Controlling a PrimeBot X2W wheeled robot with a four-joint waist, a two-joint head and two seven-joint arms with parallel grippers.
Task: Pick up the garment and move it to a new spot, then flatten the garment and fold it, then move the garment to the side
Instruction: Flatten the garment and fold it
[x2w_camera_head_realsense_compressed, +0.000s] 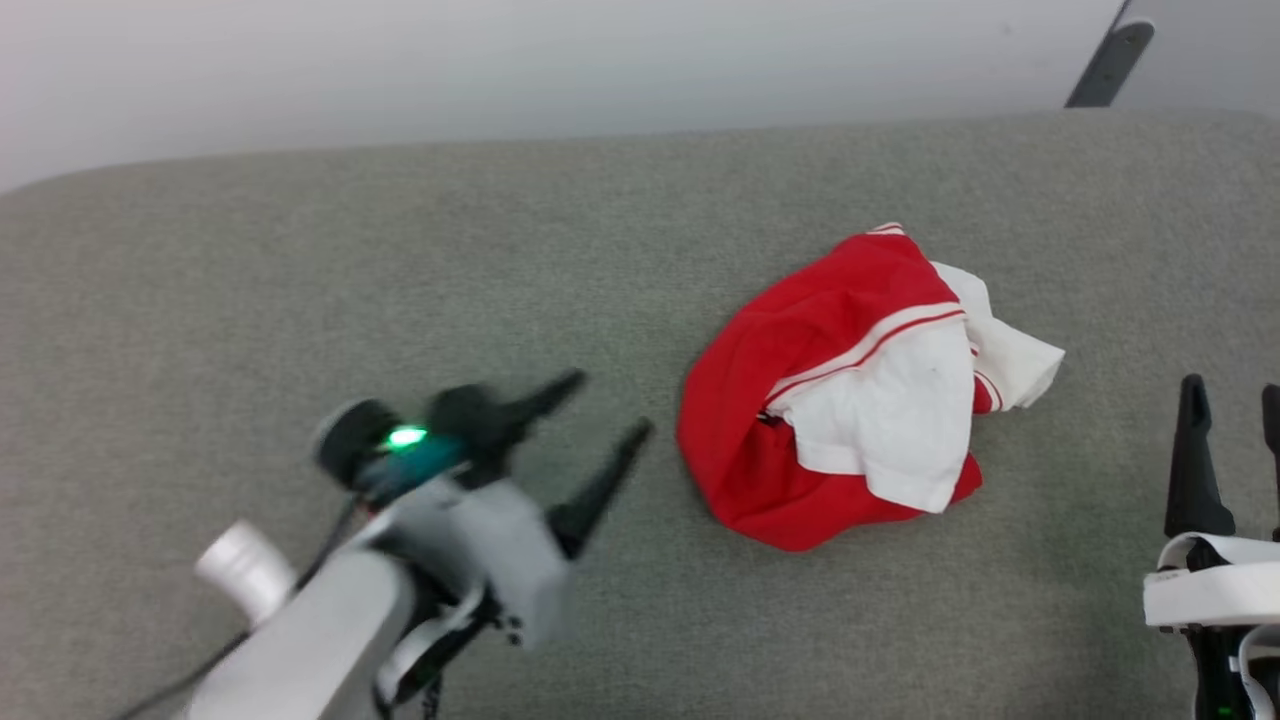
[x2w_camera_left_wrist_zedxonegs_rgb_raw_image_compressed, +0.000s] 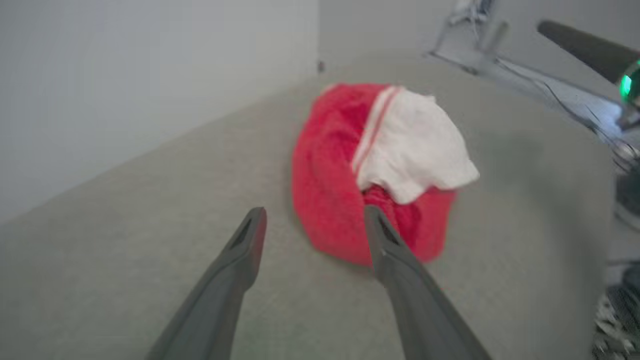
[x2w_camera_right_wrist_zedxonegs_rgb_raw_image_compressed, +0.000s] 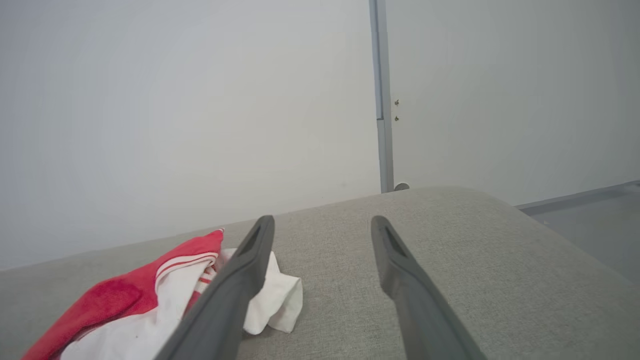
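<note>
The garment (x2w_camera_head_realsense_compressed: 850, 390) lies crumpled in a heap on the grey fabric surface (x2w_camera_head_realsense_compressed: 400, 250), red with a white sleeve folded over its top. My left gripper (x2w_camera_head_realsense_compressed: 610, 403) is open just to the garment's left, fingertips pointing at it, a short gap away. In the left wrist view the garment (x2w_camera_left_wrist_zedxonegs_rgb_raw_image_compressed: 340, 175) sits right beyond the spread fingers of the left gripper (x2w_camera_left_wrist_zedxonegs_rgb_raw_image_compressed: 312, 215). My right gripper (x2w_camera_head_realsense_compressed: 1232, 388) stands open at the right edge, apart from the cloth. In the right wrist view the right gripper (x2w_camera_right_wrist_zedxonegs_rgb_raw_image_compressed: 322, 225) is open, with the garment (x2w_camera_right_wrist_zedxonegs_rgb_raw_image_compressed: 150, 295) at the lower left.
The grey surface ends at a pale wall (x2w_camera_head_realsense_compressed: 500, 70) along the far side. A dark leg or post (x2w_camera_head_realsense_compressed: 1110, 60) stands past the far right corner. The right arm's pale body and cables (x2w_camera_left_wrist_zedxonegs_rgb_raw_image_compressed: 560, 95) show in the left wrist view.
</note>
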